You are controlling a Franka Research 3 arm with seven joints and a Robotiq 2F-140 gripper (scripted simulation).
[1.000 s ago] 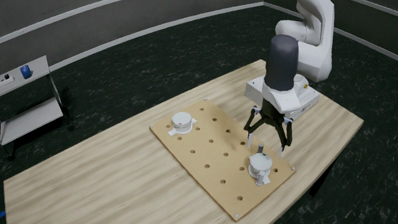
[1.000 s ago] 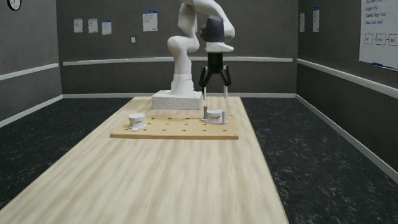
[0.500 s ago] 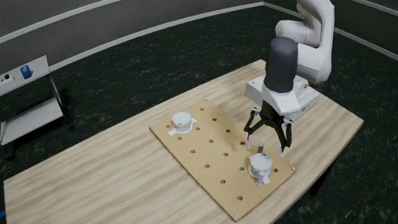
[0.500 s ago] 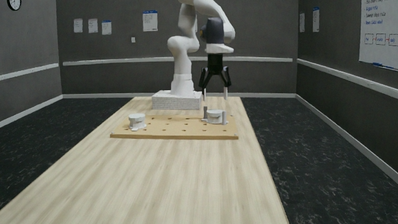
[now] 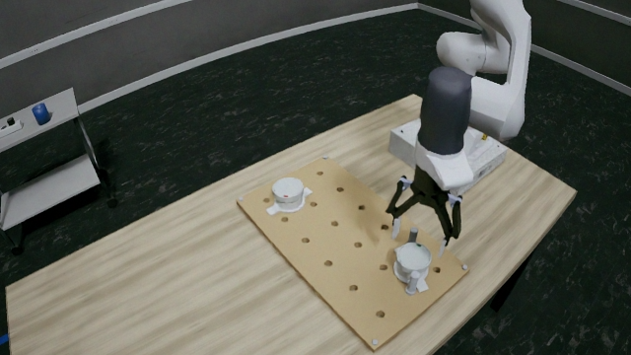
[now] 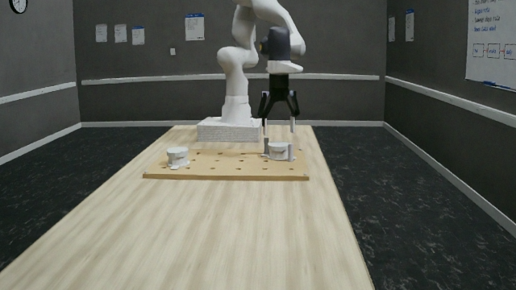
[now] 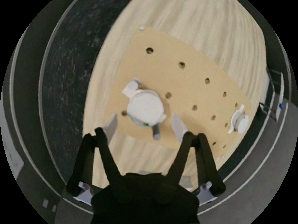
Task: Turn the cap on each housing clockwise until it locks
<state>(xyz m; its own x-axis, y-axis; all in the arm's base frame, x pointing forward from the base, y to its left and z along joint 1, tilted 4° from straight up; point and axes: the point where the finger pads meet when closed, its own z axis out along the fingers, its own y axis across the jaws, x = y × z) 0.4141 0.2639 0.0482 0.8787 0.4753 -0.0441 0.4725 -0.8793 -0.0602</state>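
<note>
Above the pegged housing [image 5: 413,263] [image 6: 279,150] [image 7: 145,107] near the board's edge, parted jaws [image 5: 419,239] [image 6: 279,126] with nothing between, open room around the fingertips [image 5: 395,228] [image 6: 293,124].

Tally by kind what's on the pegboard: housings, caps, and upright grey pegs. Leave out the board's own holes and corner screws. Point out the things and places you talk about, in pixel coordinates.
Housings [image 5: 296,206] [image 6: 176,161] [image 7: 239,114]: 2
Caps [image 5: 413,255] [image 6: 279,145] [image 7: 145,107]: 2
Pegs [image 5: 412,284] [image 6: 290,152] [image 7: 156,132]: 2
Total: 6
</note>
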